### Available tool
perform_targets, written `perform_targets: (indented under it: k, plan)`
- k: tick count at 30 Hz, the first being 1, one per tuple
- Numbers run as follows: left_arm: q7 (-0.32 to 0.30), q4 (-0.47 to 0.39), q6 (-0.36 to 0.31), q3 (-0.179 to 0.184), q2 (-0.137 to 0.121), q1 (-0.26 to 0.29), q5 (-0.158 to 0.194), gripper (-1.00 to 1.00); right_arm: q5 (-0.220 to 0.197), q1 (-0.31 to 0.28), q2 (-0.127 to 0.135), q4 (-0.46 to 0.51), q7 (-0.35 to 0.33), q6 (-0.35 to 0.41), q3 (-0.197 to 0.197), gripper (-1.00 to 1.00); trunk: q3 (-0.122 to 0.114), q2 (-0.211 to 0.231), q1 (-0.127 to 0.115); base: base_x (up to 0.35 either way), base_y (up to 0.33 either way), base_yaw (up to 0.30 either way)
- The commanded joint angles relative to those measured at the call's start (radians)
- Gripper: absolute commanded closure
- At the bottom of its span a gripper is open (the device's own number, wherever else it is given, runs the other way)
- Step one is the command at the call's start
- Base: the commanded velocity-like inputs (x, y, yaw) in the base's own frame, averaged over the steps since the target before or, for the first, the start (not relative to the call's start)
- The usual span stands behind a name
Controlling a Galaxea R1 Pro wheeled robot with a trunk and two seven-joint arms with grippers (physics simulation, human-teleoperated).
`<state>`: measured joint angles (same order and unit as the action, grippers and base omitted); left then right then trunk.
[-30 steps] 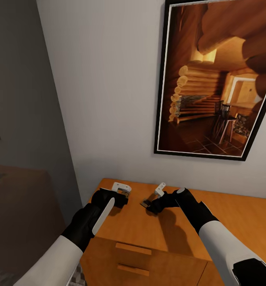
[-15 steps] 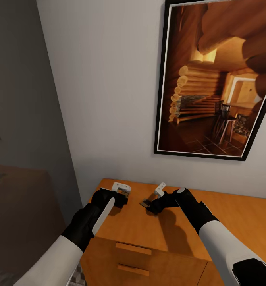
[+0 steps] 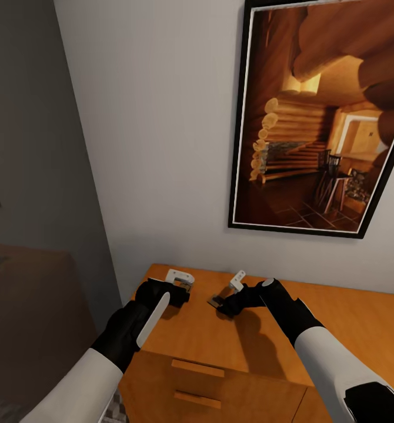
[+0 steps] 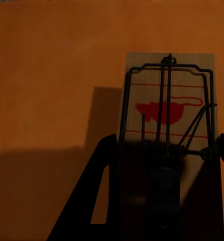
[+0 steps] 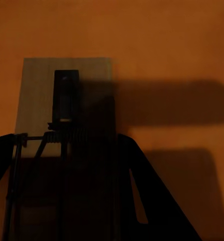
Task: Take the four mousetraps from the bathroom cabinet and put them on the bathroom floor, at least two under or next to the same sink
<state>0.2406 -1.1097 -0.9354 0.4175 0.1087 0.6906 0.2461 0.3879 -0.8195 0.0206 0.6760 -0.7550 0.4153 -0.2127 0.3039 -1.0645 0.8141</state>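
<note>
Mousetraps number two as far as we can count, one at each of our grippers, both over the smooth top of the orange-brown cabinet (image 3: 338, 329). The first mousetrap (image 4: 168, 118), a tan board with a red mouse print and dark wire, sits between the dark fingers (image 4: 94, 201) of our left gripper (image 3: 182, 285), its far end reaching out past the fingertips; the fingers stand narrow along its two long edges, apparently clamped on it. The second mousetrap (image 5: 62, 100) lies the same way between the fingers (image 5: 152, 201) of our right gripper (image 3: 227, 294), plain end past the tips, spring and wire back toward the palm, fingers narrow at its sides. From the head view we count two drawer handles (image 3: 197, 368) on the cabinet front and one framed picture (image 3: 323, 117) of a log cabin on the wall above.
</note>
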Motion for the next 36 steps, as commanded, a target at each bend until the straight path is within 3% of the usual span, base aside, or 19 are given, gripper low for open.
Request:
perform_targets:
  k: [1,12,36]
  plan:
    - [0.01,-0.001,-0.003,0.001,0.0,0.001,0.01,1.0,0.012,0.0,0.001,0.001,-0.004,0.008,-0.005,1.0,-0.002,0.007,-0.004,0.0,0.0,0.0]
    - [0.011,-0.001,-0.003,0.001,-0.001,0.001,0.01,1.0,0.012,0.0,0.001,0.001,-0.004,0.007,-0.005,1.0,-0.036,0.084,-0.046,-0.038,0.0,0.0]
    - [0.006,-0.001,-0.002,0.001,-0.003,0.001,0.008,1.0,0.013,0.0,0.001,0.001,-0.004,0.007,-0.005,1.0,-0.111,0.252,-0.138,-0.327,0.0,0.0]
